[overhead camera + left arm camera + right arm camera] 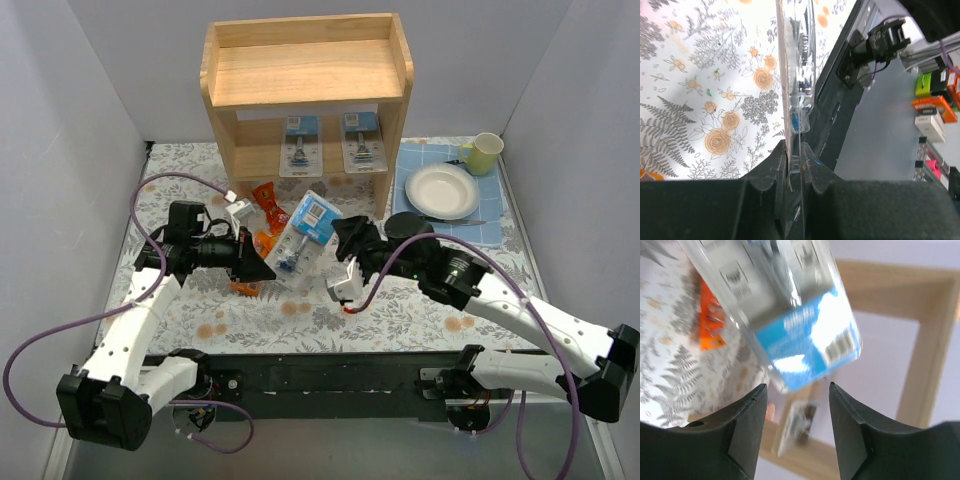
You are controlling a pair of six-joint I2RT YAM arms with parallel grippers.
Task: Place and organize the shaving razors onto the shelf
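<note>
One shaving razor pack (305, 233), clear plastic with a blue card, hangs tilted above the table's middle. My left gripper (264, 268) is shut on its lower left end. In the left wrist view that pack (796, 75) runs edge-on out of the left gripper (794, 150). My right gripper (341, 234) stands open at the pack's right side. The right wrist view shows the pack's blue corner (805, 340) just above the right gripper (797, 390), touching neither finger. Two more razor packs (301, 146) (362, 142) stand side by side on the lower tier of the wooden shelf (305, 75).
Orange snack packets (266, 200) lie on the floral cloth beside the left arm. At the right, a blue mat (490, 228) carries a white plate (441, 190) and a pale green cup (483, 152). Grey walls close in both sides.
</note>
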